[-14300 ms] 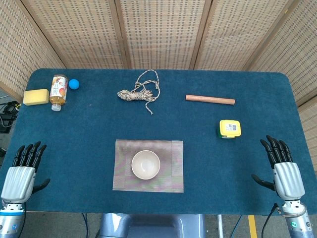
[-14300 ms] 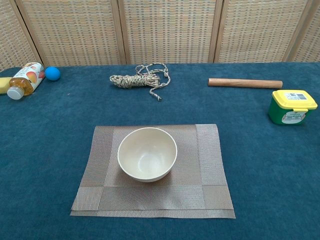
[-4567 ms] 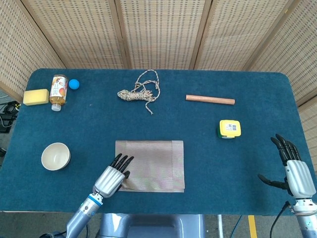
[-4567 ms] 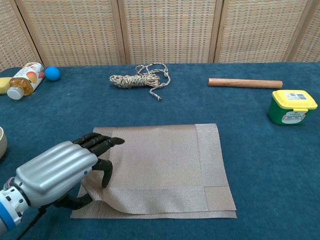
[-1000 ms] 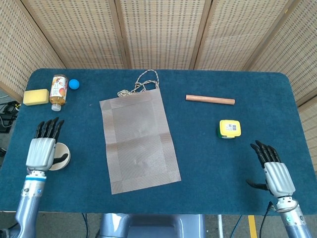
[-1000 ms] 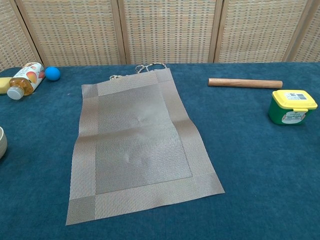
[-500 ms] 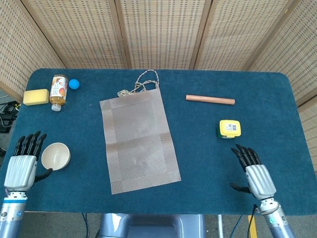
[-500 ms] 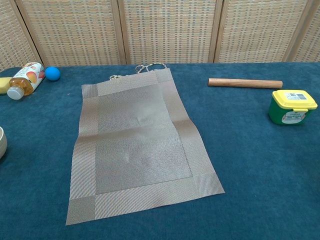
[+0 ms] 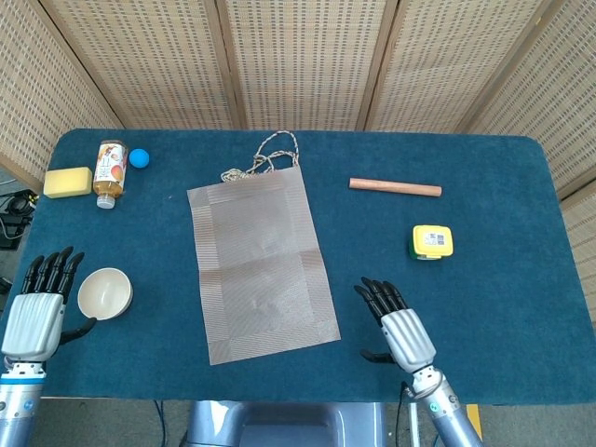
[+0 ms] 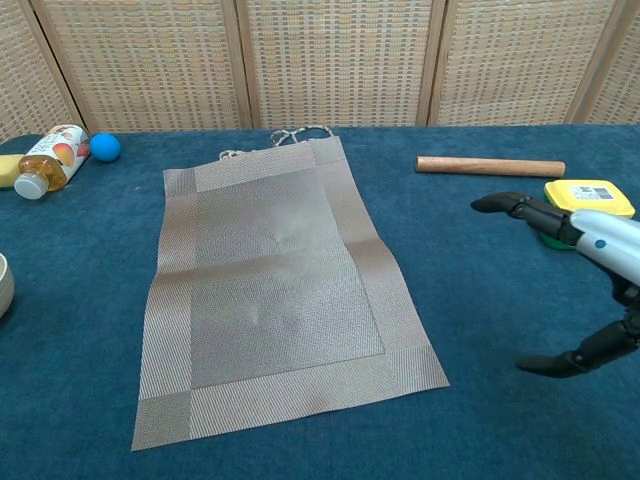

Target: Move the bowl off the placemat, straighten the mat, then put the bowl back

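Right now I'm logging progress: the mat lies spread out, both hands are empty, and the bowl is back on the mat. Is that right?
Not quite. The bowl is not on the mat; it sits on the blue table beside the left hand, as the head view shows. The rest holds: the mat lies spread out, and both the left hand and the right hand are empty.

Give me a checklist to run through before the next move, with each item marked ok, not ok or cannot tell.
1. Bowl off the mat: ok, it sits on the table by the left robot hand.
2. Mat squared to the table edge: not ok, it lies skewed, long side running away from the robot.
3. Mat lying flat: not ok, a crease crosses its middle and its far edge covers part of the rope.
4. Right robot hand empty: ok, fingers spread, holding nothing.
5. Left robot hand empty: ok, open beside the bowl.
6. Right robot hand touching the mat: not ok, it is apart from the mat's near right corner.
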You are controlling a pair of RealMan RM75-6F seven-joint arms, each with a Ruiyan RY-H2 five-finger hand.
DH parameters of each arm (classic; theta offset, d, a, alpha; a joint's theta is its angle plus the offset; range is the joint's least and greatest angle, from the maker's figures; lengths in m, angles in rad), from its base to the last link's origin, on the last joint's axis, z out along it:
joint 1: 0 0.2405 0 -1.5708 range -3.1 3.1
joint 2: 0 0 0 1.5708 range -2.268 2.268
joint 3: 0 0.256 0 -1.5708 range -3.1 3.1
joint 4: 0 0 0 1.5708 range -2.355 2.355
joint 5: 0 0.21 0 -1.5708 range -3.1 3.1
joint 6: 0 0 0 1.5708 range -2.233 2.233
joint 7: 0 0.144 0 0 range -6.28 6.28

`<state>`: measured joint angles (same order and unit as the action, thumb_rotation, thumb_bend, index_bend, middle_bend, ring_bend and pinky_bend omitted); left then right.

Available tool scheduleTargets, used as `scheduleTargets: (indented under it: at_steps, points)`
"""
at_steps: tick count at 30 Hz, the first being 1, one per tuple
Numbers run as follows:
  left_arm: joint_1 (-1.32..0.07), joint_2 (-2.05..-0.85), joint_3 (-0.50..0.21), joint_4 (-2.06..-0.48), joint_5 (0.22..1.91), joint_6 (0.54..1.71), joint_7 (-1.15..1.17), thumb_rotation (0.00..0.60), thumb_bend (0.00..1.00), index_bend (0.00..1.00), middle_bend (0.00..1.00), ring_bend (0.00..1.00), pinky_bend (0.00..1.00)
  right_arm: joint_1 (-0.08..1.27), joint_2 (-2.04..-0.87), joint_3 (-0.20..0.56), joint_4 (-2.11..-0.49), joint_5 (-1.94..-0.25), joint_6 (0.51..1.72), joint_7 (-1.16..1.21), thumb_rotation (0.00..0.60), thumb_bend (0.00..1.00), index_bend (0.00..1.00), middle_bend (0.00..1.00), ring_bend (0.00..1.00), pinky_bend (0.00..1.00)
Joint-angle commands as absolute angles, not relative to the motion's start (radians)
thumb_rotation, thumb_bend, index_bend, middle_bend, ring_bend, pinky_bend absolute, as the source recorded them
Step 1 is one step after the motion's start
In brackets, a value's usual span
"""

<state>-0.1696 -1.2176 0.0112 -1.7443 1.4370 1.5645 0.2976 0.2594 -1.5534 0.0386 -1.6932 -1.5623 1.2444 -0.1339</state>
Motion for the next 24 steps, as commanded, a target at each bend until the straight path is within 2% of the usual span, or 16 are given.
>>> scheduleTargets:
  at_steps: [1, 12, 24]
  points:
    - [-0.167, -1.218, 0.007, -1.742, 1.436, 1.559, 0.298, 0.600, 0.00, 0.00, 0.00, 0.00, 0.00, 0.280, -1.604, 0.055, -1.715, -1.472, 1.182, -0.153, 0.600, 0.05, 0.00, 0.00, 0.00, 0.00]
    - [-0.158, -1.219, -0.008, -1.741, 1.441, 1.543, 0.301, 0.600, 0.00, 0.00, 0.00, 0.00, 0.00, 0.305, -1.719, 0.089, -1.642, -1.358, 1.154, -0.190, 0.600, 0.06, 0.00, 0.00, 0.00, 0.00]
    - [-0.153, -1.219, -0.023, -1.737, 1.434, 1.520, 0.296, 0.600, 0.00, 0.00, 0.00, 0.00, 0.00, 0.329, -1.826, 0.106, -1.544, -1.315, 1.144, -0.179, 0.600, 0.11, 0.00, 0.00, 0.00, 0.00]
